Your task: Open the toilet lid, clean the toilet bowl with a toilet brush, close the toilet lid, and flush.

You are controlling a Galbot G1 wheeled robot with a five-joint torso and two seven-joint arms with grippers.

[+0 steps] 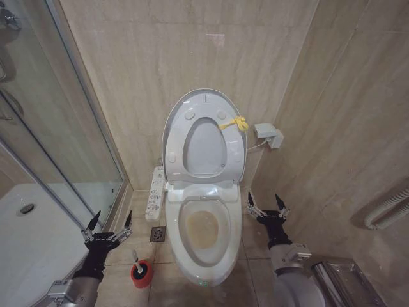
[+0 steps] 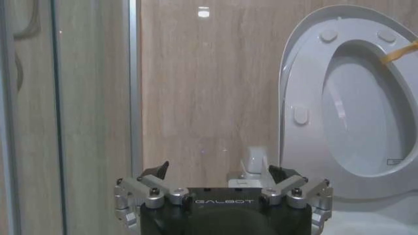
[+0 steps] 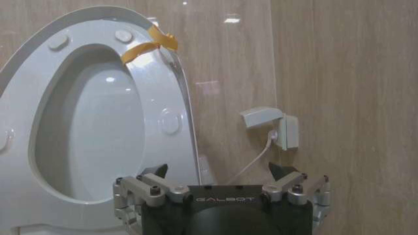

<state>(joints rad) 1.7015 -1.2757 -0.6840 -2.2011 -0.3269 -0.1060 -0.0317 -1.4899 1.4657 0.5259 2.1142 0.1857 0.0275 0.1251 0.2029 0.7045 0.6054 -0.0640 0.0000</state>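
The toilet lid (image 1: 176, 125) stands raised against the back wall, the ring seat up with it, a yellow ribbon (image 1: 234, 123) tied at its edge; the lid also shows in the wrist views (image 2: 300, 93) (image 3: 26, 73). Below lies the toilet bowl (image 1: 203, 233), its inside stained brown. The toilet brush (image 1: 135, 259) stands in its red holder (image 1: 142, 274) on the floor left of the bowl. My left gripper (image 1: 110, 221) is open, low and left of the bowl, just above and left of the brush. My right gripper (image 1: 266, 203) hangs open right of the bowl, holding nothing.
A white button panel (image 1: 154, 193) sticks out at the bowl's left side. A glass shower enclosure (image 1: 57, 128) and its white tray (image 1: 25, 236) fill the left. A floor drain (image 1: 158, 234) lies by the bowl. A wall socket box (image 1: 268, 134) with cable sits right of the lid.
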